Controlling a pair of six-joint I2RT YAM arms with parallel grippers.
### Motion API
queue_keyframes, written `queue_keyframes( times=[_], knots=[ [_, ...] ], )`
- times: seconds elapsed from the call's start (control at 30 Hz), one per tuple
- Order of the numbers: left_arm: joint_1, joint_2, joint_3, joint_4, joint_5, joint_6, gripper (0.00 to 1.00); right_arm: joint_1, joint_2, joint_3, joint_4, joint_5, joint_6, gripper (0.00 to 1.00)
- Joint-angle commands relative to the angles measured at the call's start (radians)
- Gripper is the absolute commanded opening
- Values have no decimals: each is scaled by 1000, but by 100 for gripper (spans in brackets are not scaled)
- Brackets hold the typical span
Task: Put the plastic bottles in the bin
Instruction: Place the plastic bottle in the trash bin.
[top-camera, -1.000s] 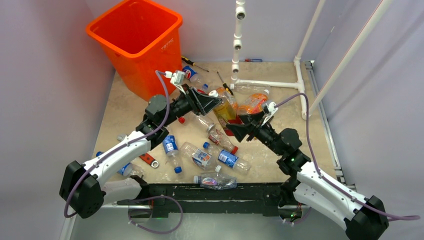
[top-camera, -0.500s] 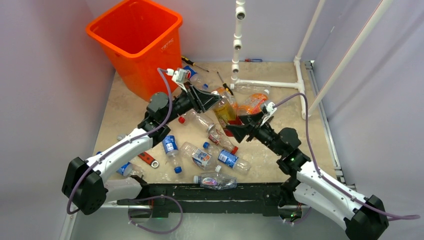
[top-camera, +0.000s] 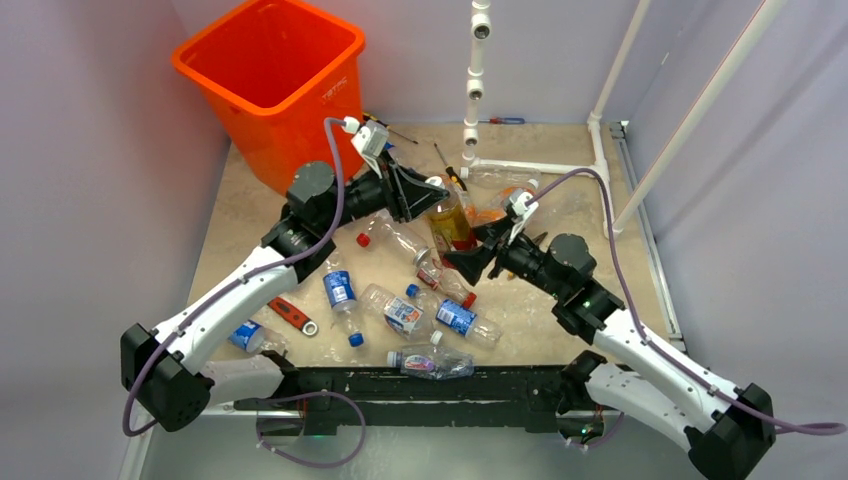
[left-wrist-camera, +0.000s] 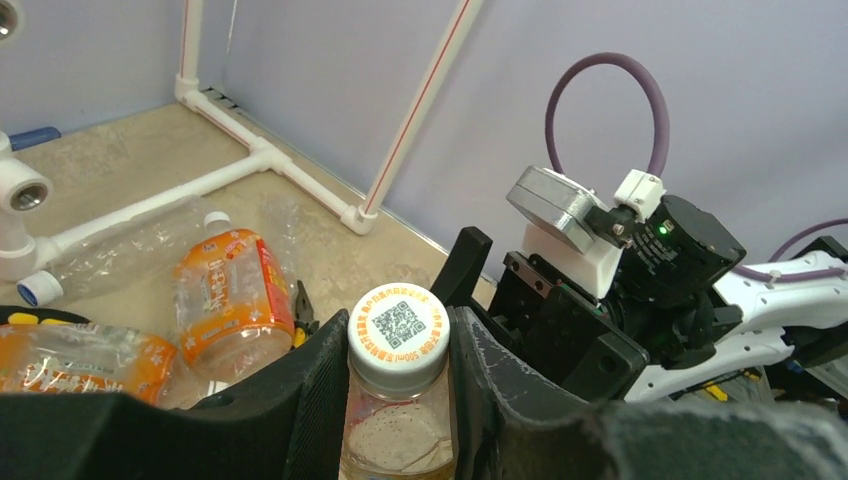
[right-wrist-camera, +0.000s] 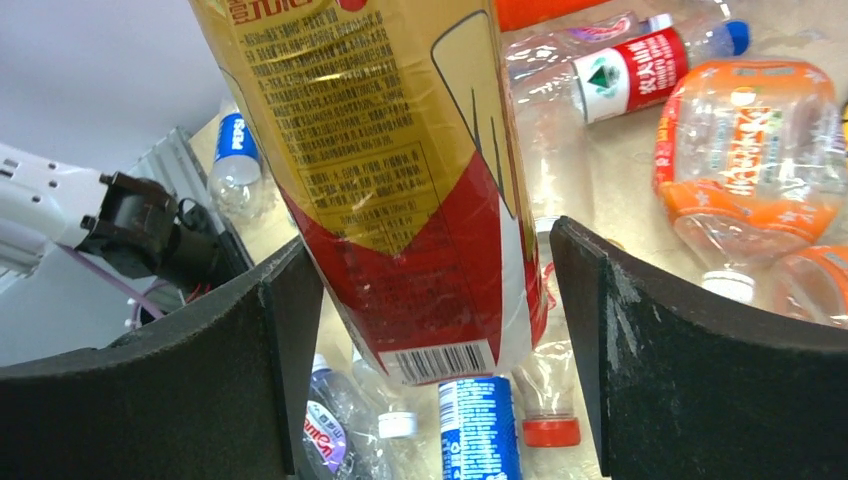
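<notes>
While left gripper (left-wrist-camera: 400, 345) pinches amber-filled bottle (left-wrist-camera: 395, 445), right gripper (right-wrist-camera: 432, 300) stands spread around it | bin (top-camera: 300, 120): apart

- Left arm (top-camera: 240, 290) stretches forward and inward, elbow bent. Its claw (top-camera: 438, 192) is clamped on the white-capped neck of a bottle (left-wrist-camera: 398, 325).
- Right arm (top-camera: 640, 350) stretches forward and inward, meeting the left. Its claw (right-wrist-camera: 435, 300) gapes wide, with a finger on either side of the same bottle, lower down.

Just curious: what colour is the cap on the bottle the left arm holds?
White cap with an orange-ringed code; clearest from the left wrist.
</notes>
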Motion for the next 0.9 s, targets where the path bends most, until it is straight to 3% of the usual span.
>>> queue_keyframes(
  times=[0.0,0.13,0.3,0.33,0.6,0.77,0.87],
  knots=[
    [-7,-4,33,29,96,-10,0,4,31,33,30,-59,-14,80],
    [-7,1,33,56,116,-36,0,6,51,31,62,-75,-4,73],
    [-8,-26,64,7,25,19,0,7,34,33,53,-43,22,98],
    [-7,-33,83,-25,-8,49,0,7,20,31,53,-37,29,99],
    [-8,-75,285,-102,-362,230,0,8,-128,49,-7,50,69,99],
    [-7,-69,389,-68,-672,443,0,7,-207,43,-63,103,135,99],
    [-7,-34,436,32,-847,624,0,7,-238,-12,-27,103,228,99]
  ],
)
